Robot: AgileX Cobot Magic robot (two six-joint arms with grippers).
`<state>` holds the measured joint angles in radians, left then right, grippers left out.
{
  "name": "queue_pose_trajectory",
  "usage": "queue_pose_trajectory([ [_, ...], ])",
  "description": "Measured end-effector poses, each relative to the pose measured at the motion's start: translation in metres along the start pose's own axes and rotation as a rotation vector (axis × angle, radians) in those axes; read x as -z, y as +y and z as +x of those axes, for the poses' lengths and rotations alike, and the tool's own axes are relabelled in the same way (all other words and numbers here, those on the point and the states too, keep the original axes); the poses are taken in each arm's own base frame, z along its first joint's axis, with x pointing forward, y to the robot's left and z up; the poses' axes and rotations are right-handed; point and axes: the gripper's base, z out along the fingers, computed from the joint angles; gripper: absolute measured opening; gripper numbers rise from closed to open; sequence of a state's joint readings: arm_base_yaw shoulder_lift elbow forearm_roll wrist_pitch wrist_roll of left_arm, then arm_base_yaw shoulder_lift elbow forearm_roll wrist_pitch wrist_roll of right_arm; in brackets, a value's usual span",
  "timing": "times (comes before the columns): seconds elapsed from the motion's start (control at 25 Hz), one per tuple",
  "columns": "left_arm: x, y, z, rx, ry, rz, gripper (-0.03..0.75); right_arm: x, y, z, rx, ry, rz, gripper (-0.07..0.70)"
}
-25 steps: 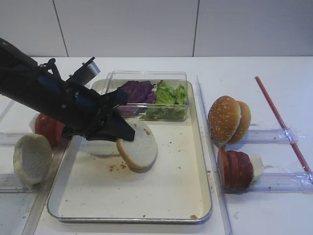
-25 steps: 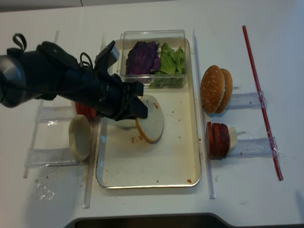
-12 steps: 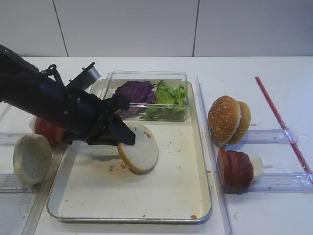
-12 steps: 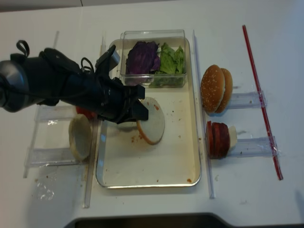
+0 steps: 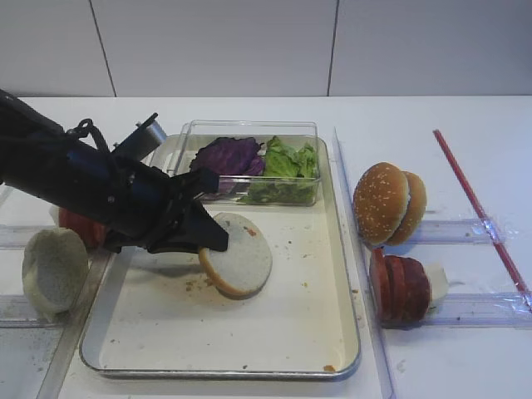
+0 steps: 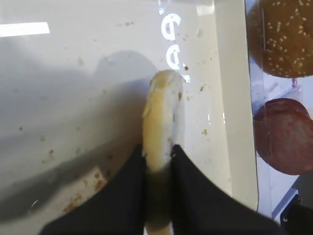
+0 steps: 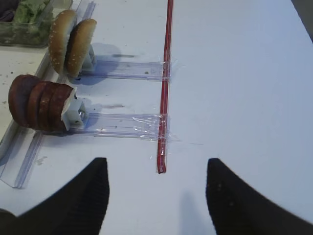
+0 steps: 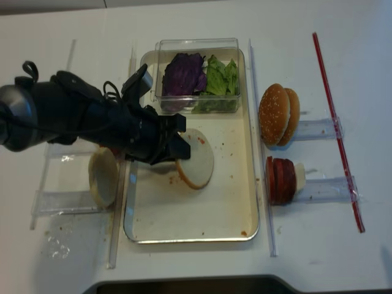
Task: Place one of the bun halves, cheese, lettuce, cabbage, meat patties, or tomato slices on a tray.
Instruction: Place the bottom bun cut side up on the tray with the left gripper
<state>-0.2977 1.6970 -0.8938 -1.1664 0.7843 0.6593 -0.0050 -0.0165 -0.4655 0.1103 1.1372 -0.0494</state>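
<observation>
My left gripper (image 5: 212,239) (image 8: 177,152) (image 6: 159,149) is shut on the left edge of the pale bun half (image 5: 245,262) (image 8: 199,165) (image 6: 161,112). It holds the bun tilted over the tray (image 5: 274,332) (image 8: 202,214) (image 6: 73,73), lower rim near the floor. Lettuce (image 5: 287,162) (image 8: 223,76) and cabbage (image 5: 229,154) (image 8: 184,72) fill a clear box. Meat patties (image 5: 403,287) (image 8: 280,180) (image 7: 39,103) (image 6: 283,134) stand right of the tray. Tomato slices (image 5: 79,223) peek from behind the left arm. Cheese is out of view. My right gripper (image 7: 156,164) hangs open over bare table.
Another pale bun half (image 5: 54,270) (image 8: 103,177) stands on edge left of the tray. Sesame buns (image 5: 386,204) (image 8: 277,115) (image 7: 71,41) lean in a clear rail on the right. A red strip (image 5: 478,208) (image 7: 166,73) runs along the far right. The clear box (image 5: 249,126) occupies the tray's back.
The left gripper has sunk a little with the bun half, which now lies flatter and closer to the tray floor. The right gripper has not visibly moved.
</observation>
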Motion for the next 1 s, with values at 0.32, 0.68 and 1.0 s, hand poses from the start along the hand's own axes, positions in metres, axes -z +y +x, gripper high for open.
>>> queue_pose_trajectory([
  [0.32, 0.0000, -0.0001, -0.0001, -0.016, -0.001, 0.001, 0.191, 0.0000, 0.0000, 0.0000, 0.000, 0.000, 0.000, 0.454],
  [0.68, 0.0000, -0.0002, 0.0000, -0.018, 0.000, 0.002, 0.433, 0.0000, 0.0000, 0.0000, 0.000, 0.000, 0.000, 0.454],
  [1.0, 0.0000, 0.0018, -0.0013, -0.030, -0.014, -0.021, 0.437, 0.0000, 0.0000, 0.0000, 0.000, 0.000, 0.000, 0.454],
])
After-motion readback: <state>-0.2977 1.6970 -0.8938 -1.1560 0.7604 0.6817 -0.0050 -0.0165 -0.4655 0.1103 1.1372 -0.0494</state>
